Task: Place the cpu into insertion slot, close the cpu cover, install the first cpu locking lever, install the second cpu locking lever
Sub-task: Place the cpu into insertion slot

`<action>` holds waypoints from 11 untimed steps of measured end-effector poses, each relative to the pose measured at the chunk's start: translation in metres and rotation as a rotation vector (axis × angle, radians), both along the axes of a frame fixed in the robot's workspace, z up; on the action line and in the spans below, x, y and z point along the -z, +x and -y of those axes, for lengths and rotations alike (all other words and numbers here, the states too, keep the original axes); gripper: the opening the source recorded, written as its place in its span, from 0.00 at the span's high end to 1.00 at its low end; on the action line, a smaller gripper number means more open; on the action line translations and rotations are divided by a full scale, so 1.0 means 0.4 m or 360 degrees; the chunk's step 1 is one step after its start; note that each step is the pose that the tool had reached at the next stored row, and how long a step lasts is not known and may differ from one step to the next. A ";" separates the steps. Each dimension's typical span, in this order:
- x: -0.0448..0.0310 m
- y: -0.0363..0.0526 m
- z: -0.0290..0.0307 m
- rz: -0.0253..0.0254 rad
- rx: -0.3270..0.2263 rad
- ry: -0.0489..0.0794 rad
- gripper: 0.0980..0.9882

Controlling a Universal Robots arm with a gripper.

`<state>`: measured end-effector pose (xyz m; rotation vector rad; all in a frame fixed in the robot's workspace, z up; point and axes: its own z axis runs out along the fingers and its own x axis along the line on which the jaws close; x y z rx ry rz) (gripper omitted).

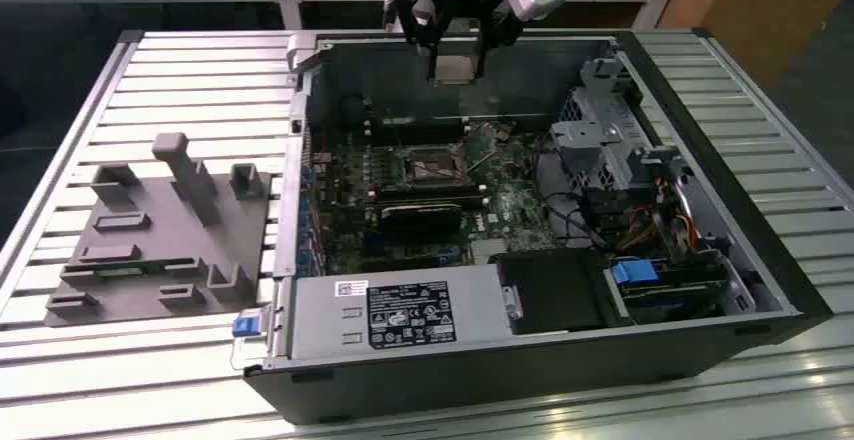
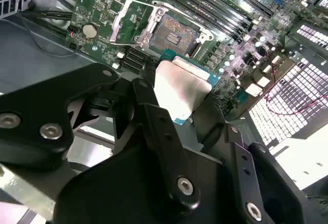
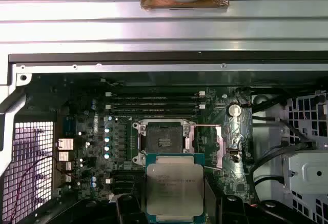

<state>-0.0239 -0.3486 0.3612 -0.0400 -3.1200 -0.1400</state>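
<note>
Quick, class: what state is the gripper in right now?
Gripper: shut on the cpu, which it holds in the air, clear of the empty socket.

End effector (image 1: 455, 53) with cpu (image 1: 455, 67) above motherboard (image 1: 400, 175)

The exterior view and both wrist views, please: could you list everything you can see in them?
table: one, light slatted metal, under everything.
fixture block: one, grey, on the table at the exterior view's left.
computer case: one, black, open, on the table.
power supply: one, silver-grey, inside the case.
motherboard: one, green, on the case floor.
socket: one, dark, open and empty, on the motherboard.
cpu cover: one, silvery, swung open beside the socket.
cpu: one, silver-grey top, held above the case.
gripper: one, black, closed on the cpu.
</note>
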 end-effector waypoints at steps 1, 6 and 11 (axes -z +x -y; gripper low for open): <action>0.000 0.000 0.000 0.00000 0.0000 0.0000 0.51; 0.000 0.000 0.000 0.00000 0.0000 0.0000 0.51; 0.001 0.000 0.000 0.00004 0.0000 0.0000 0.51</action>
